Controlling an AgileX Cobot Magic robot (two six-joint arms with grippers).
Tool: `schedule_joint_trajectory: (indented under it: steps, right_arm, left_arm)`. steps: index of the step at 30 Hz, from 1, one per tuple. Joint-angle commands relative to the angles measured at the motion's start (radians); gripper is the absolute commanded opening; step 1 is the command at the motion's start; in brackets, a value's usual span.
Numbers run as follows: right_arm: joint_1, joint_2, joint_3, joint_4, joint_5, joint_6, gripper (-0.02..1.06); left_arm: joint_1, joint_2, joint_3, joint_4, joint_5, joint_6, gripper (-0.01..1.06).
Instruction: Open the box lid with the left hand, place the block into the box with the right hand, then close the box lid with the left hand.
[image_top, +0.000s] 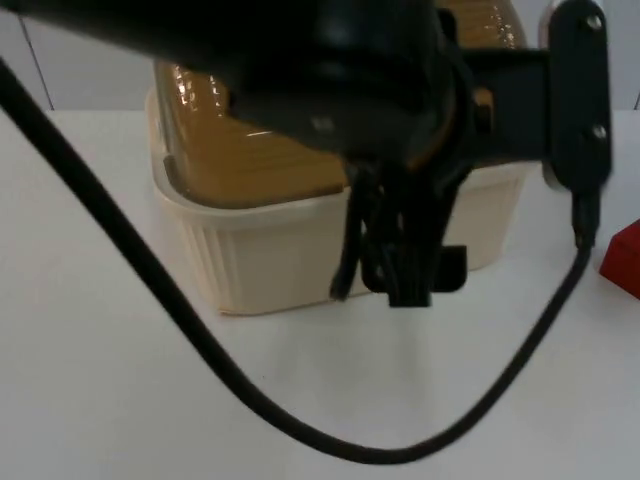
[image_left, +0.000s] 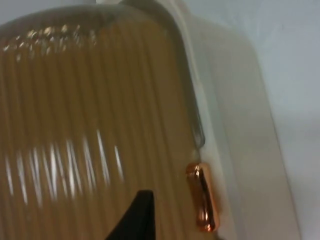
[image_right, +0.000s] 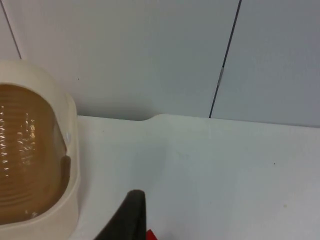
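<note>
Top view: the left arm is reaching across over the cream box (image_top: 300, 250), whose ribbed amber lid (image_top: 240, 160) is lying shut on it. Left gripper (image_top: 420, 150) is hovering over the lid's right part by a copper handle (image_left: 202, 197); its fingers are parted. The red block (image_top: 622, 260) is sitting on the white table (image_top: 100, 380), right of the box.

Right wrist view: the right gripper (image_right: 131, 220) is waiting above the table just right of the box; its grip cannot be judged.

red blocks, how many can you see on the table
1. The red block lies on the white table, right of the cream box with its amber lid. The left arm covers much of the top view, so another could be hidden.
</note>
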Motion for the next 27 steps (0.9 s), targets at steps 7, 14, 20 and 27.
schedule_joint_trajectory:
  steps: [7, 14, 20, 27]
  right_arm:
    - [0.005, -0.001, -0.008, -0.061, -0.012, -0.009, 1.05]
    - [0.005, -0.001, -0.008, -0.061, -0.025, -0.009, 1.05]
    - [0.005, -0.001, -0.008, -0.057, -0.025, -0.009, 1.05]
    - [0.005, -0.001, -0.008, -0.054, -0.025, -0.009, 1.05]
  left_arm:
    - [-0.011, 0.044, 0.104, 0.561, 0.013, -0.579, 0.91]
    - [-0.011, 0.044, 0.216, 0.74, 0.035, -0.819, 0.81]
    - [-0.011, 0.046, 0.22, 0.74, 0.012, -0.863, 0.81]
    - [-0.003, 0.046, 0.22, 0.74, -0.023, -0.863, 0.79]
